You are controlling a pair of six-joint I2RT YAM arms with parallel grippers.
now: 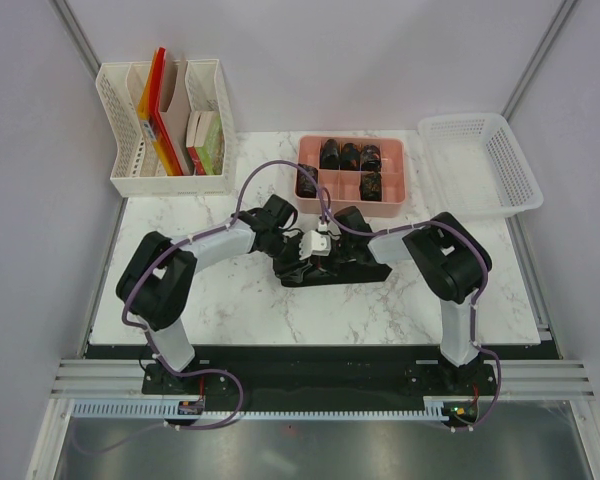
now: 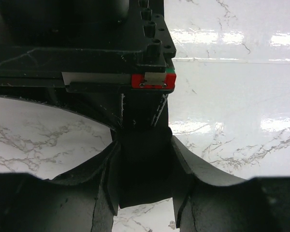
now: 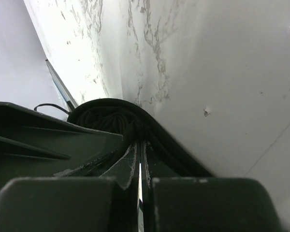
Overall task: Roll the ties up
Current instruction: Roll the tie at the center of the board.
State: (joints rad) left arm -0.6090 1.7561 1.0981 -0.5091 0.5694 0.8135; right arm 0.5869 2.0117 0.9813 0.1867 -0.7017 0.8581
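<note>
A blackish tie (image 1: 352,272) lies on the marble table (image 1: 230,300) between the two arms. My left gripper (image 1: 302,256) and right gripper (image 1: 332,248) meet over its left end. In the left wrist view my left gripper (image 2: 145,193) has a dark strip of the tie (image 2: 145,162) between its fingers, touching both. The right gripper's body (image 2: 111,53) is right behind it. In the right wrist view my right gripper (image 3: 141,159) is shut to a thin slit on the tie, with a coiled part (image 3: 104,118) bulging at the fingertips.
A pink tray (image 1: 405,175) behind the grippers holds several rolled ties (image 1: 348,155). A white basket (image 1: 480,165) stands at the back right. A white file organizer (image 1: 165,130) with folders stands at the back left.
</note>
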